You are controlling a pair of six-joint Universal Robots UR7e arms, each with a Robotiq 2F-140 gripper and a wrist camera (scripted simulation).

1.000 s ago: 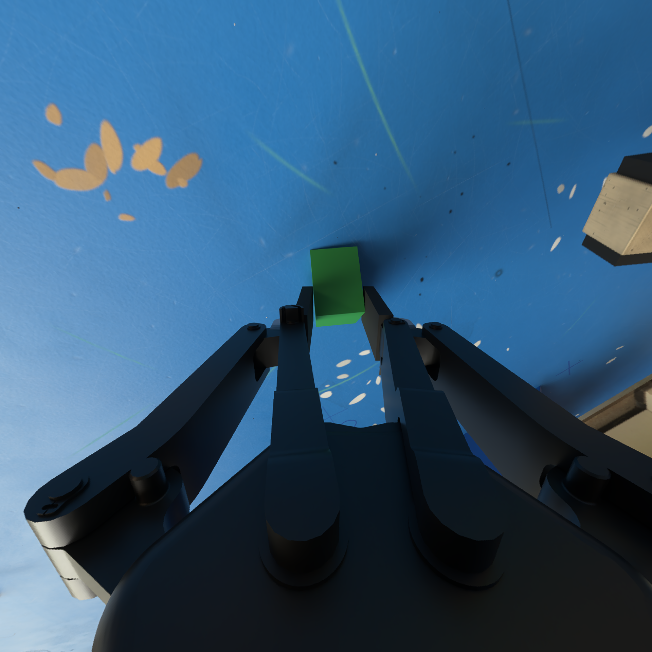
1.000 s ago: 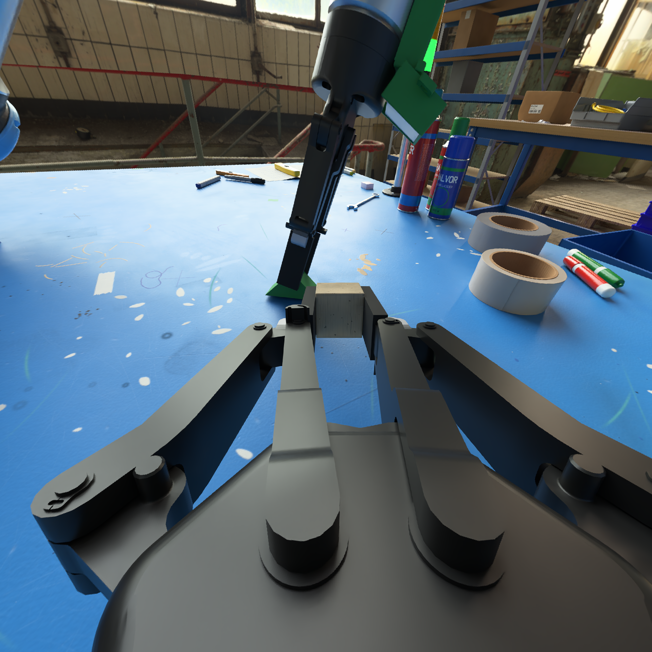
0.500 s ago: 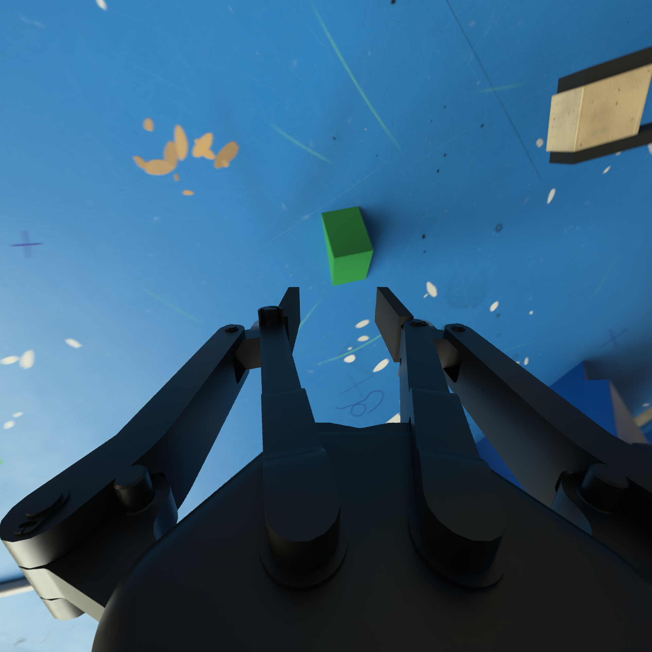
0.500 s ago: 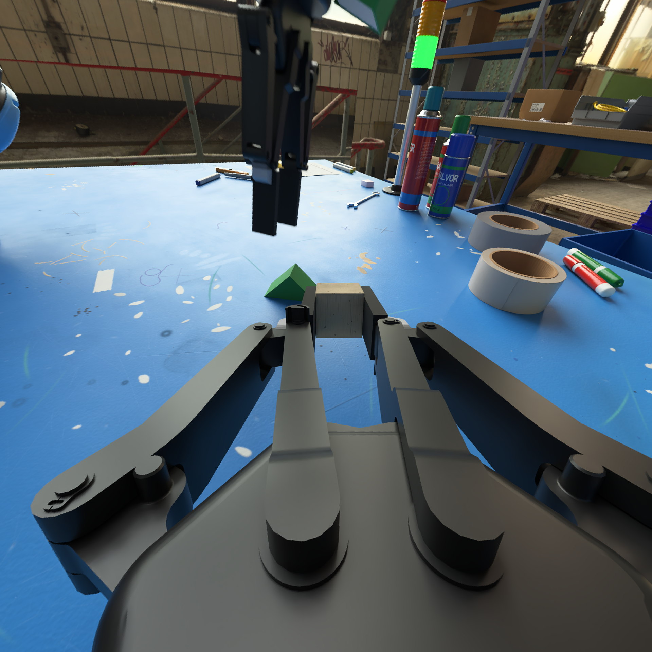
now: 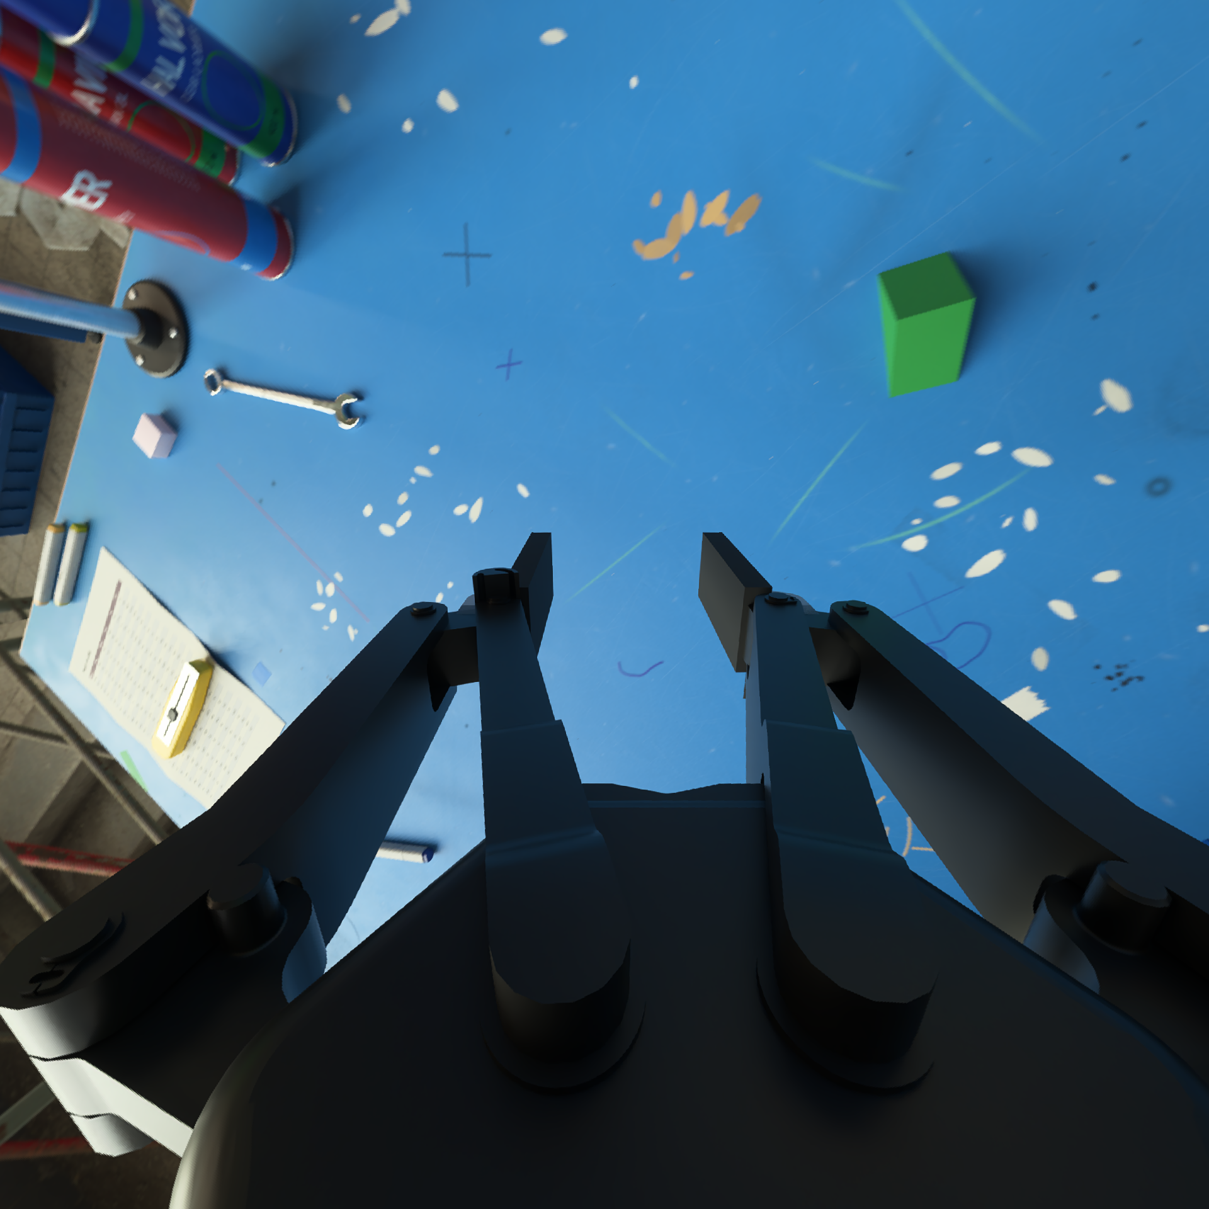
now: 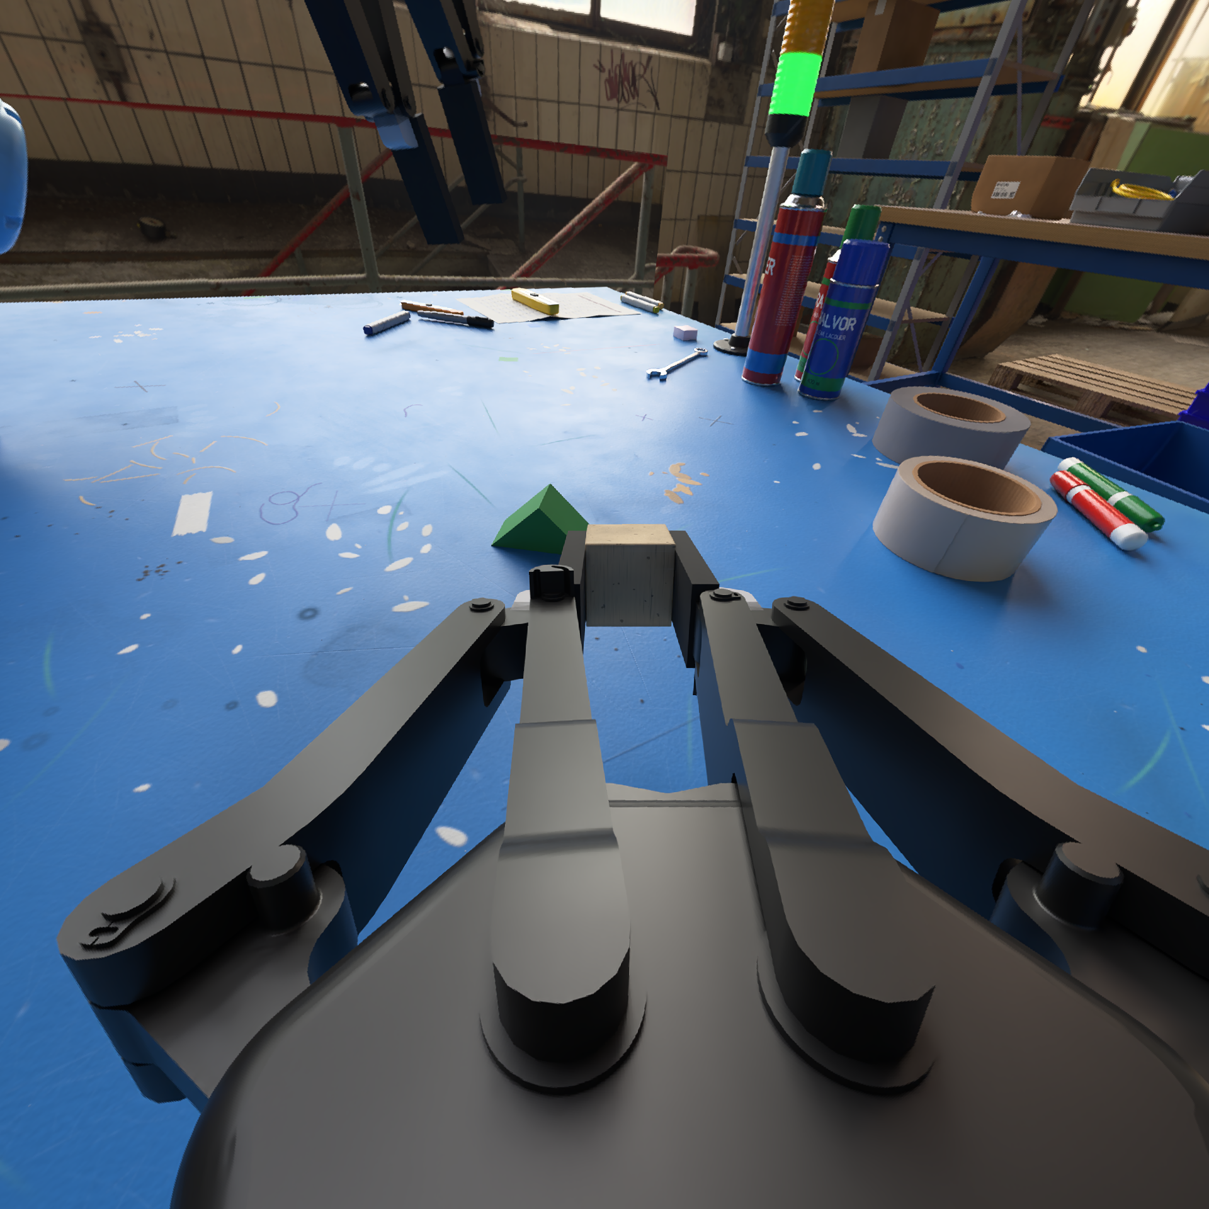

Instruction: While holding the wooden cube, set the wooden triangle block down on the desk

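Two grippers in play. Left gripper (image 5: 627, 576) hangs high over the scuffed blue desk (image 5: 719, 131), looking down, jaws spread apart with nothing between them; it also shows at the top of the right wrist view as dark blue fingers (image 6: 419, 150) well above the desk. Green triangular block (image 5: 926, 324) lies flat on the desk, off to the upper right of the left gripper, well apart from its fingertips, nothing touching it. In the right wrist view the same green triangular block (image 6: 540, 521) sits on the desk just behind the right gripper (image 6: 629, 576), ridge up. Right gripper is clamped on a pale wooden cube (image 6: 629, 572), a pad pressed on each side face, cube held above the desk surface. Clutter along the far edge: silver open-ended wrench (image 5: 282, 398), small pale lilac cube (image 5: 154, 434), three spray cans red and blue (image 5: 163, 131), metal pole with round base flange (image 5: 154, 327), sheet of paper (image 5: 163, 680) with a yellow box cutter (image 5: 182, 706) on it. Right wrist view also shows two rolls of grey tape (image 6: 965, 517) near the desk's right edge, red and green markers (image 6: 1105, 500) just beside them, a blue bin (image 6: 1138, 451) behind. White and tan paint flecks all over the desk.
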